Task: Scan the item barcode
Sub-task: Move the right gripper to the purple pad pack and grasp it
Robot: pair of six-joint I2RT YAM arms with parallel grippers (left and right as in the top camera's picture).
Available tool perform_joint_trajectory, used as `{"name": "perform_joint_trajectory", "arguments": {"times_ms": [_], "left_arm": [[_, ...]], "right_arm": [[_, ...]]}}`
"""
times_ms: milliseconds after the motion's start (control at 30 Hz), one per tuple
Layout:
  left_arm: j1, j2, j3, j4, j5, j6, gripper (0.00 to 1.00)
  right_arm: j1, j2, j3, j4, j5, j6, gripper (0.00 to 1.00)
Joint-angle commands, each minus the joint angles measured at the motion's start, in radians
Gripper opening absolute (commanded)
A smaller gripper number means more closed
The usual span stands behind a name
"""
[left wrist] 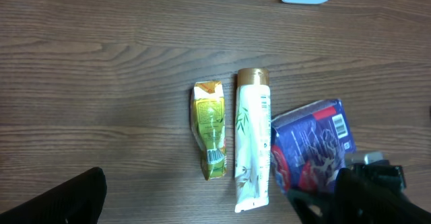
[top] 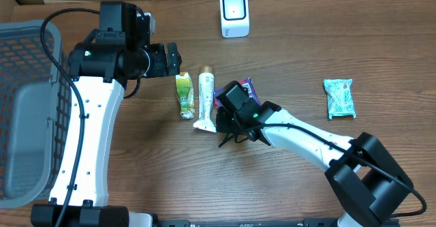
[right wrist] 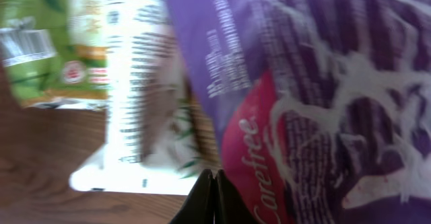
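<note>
- Overhead count gave one white scanner [top: 234,13] at the far centre of the table [top: 306,43], one grey basket [top: 27,104] at the left edge, and one teal packet [top: 339,97] well apart on the right.
- Found side by side near the middle: one green sachet [left wrist: 210,126], one white tube [left wrist: 252,143] just right of it, and one purple packet [left wrist: 313,143] against the tube's right side.
- Found the right gripper [right wrist: 205,194] closed, apparently pinching the purple packet's near edge, most likely to shift it into place beside the tube.
- Spotted one barcode [left wrist: 341,126] at the packet's far right corner, facing up, not yet presented to the scanner.
- Found the left gripper [top: 176,58] spread wide and empty, left of the sachet, probably parked out of the way.
</note>
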Motion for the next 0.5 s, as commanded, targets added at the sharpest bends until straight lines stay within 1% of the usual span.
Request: {"name": "perform_joint_trajectory", "arguments": {"times_ms": [0,200,333,467], "left_arm": [[-0.002,0.008,0.006,0.003,-0.005,0.005,0.99],[-0.002,0.008,0.006,0.003,-0.005,0.004,0.99],[-0.002,0.008,0.006,0.003,-0.005,0.004,1.00],[-0.002,0.008,0.006,0.003,-0.005,0.005,1.00]], "right_arm": [[-0.043,-0.005,0.026,-0.044,0.035,0.024,0.04],[-0.156,-0.005,0.068,-0.173,0.019,0.026,0.04],[-0.251,-0.005,0.074,-0.199,-0.006,0.019,0.04],[-0.381,-0.005,0.074,-0.193,-0.085,-0.048,0.04]]}}
